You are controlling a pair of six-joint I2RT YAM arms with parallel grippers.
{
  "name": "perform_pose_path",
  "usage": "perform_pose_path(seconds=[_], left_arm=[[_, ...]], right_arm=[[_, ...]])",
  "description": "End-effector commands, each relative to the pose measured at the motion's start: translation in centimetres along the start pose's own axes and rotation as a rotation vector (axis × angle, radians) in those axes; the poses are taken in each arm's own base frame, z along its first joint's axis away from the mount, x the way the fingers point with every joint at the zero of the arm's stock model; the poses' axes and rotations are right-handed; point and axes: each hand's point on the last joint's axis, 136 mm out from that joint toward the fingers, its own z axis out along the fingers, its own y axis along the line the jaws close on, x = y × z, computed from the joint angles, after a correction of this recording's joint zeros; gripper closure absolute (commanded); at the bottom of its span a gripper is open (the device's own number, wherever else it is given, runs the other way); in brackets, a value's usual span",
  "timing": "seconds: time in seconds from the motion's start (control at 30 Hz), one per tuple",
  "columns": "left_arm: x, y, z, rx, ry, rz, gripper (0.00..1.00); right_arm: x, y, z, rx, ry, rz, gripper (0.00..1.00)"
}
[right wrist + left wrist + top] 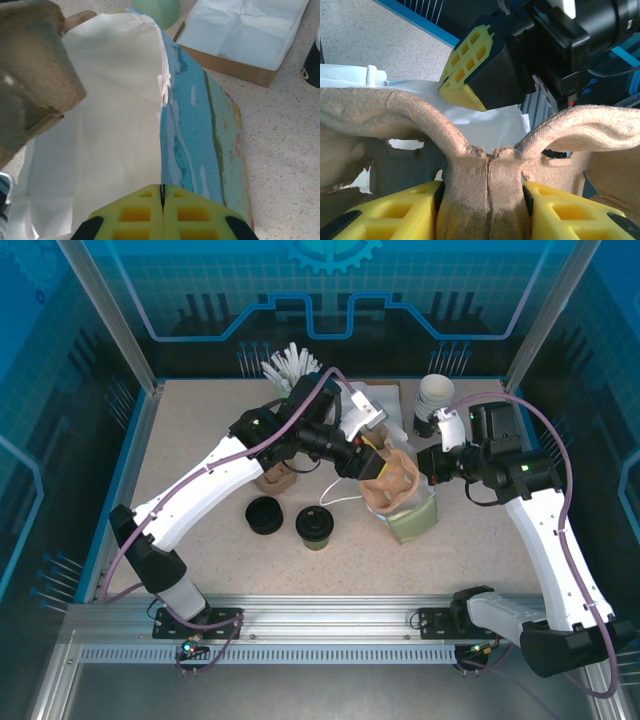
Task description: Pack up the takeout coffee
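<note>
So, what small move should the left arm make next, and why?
Probably lower the pulp carrier straight down into the paper bag. The left jaws grip its centre ridge above the bag's white inside, and the right jaws pinch the bag's rim, holding the mouth open.

Speckled table [190, 435]; takeout coffee [313, 525], loose lid [264, 514]

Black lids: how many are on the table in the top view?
2. A loose black lid lies left of centre. The other caps the takeout coffee, just to its right. More may be hidden from this view.
</note>
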Motion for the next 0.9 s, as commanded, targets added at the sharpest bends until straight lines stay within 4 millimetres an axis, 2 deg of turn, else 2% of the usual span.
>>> perform_pose_path(seconds=[0.0,0.87], left_arm=[[0.7,0.2,0.8,0.042,0.023,0.031,0.55],[4.4,4.1,4.2,0.012,0.137,0.097,0.53]], right_arm=[[0.6,1.2,-0.4,-0.047,0.004,0.002,1.00],[1.2,3.0,-1.2,-0.128,0.010,0.032,1.00]])
